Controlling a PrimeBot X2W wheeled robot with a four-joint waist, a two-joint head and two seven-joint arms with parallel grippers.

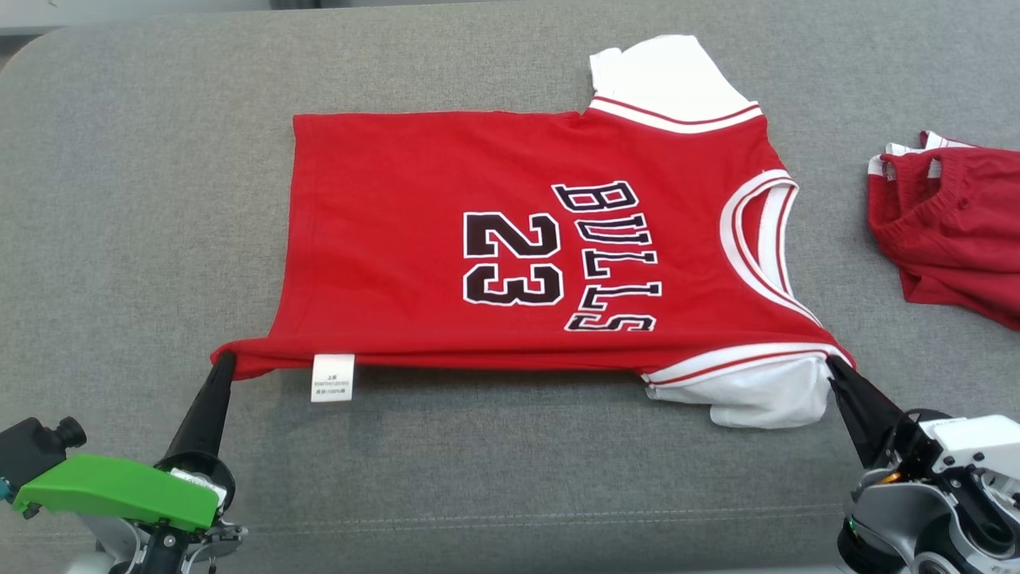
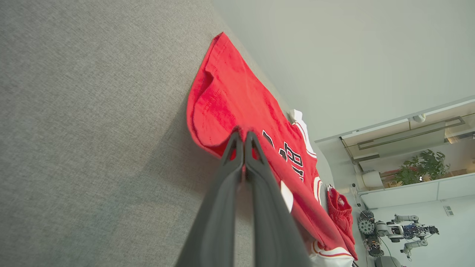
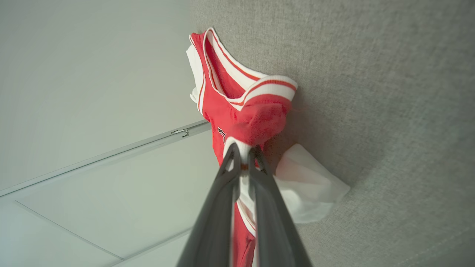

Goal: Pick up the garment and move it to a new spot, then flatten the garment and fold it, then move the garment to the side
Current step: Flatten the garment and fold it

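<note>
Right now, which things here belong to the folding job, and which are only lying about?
Job:
- jersey
- left gripper, shut on its bottom corner
- right gripper, shut on its shoulder

Lying about:
- red shorts, apart on the right
- potted plant, background
- second robot, background

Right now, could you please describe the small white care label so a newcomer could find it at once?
On the grey cushion lies a red jersey numbered 23. Along its near edge, just right of the left claw pinching the hem corner, hangs a care label. Unlike the larger white sleeves, it is a tiny rectangle with printed text.
</note>
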